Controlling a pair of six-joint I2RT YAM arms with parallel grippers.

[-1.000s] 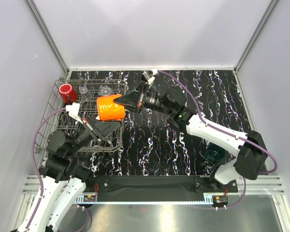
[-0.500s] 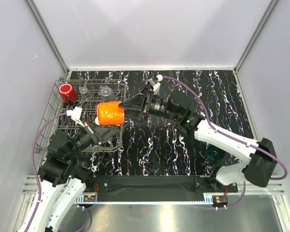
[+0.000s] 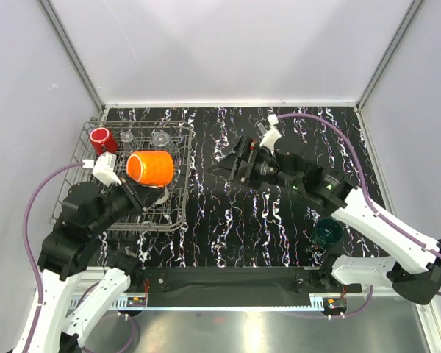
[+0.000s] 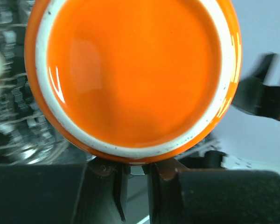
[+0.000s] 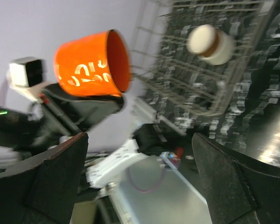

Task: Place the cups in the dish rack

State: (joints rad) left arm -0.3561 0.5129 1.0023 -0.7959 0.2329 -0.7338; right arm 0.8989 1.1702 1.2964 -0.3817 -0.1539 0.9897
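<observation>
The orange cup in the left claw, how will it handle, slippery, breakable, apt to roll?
Probably slippery: the orange cup shows glossy highlights, and the left claw grips one small spot. It looks rigid, likely ceramic, so dropping onto the dish rack might chip it. Released sideways, its round wall would likely roll.

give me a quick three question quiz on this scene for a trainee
1. Which gripper holds the orange cup? A) left B) right C) neither
2. True or false: the dark green cup sits inside the dish rack.
3. Fill in: seen from the arms' bases, the red cup stands in the rack's far-____ corner.

Key
1. A. The left gripper is shut on the cup's handle, holding it above the rack; the right gripper is open and apart from it.
2. False. It stands on the table, near the right arm's base.
3. left
</observation>
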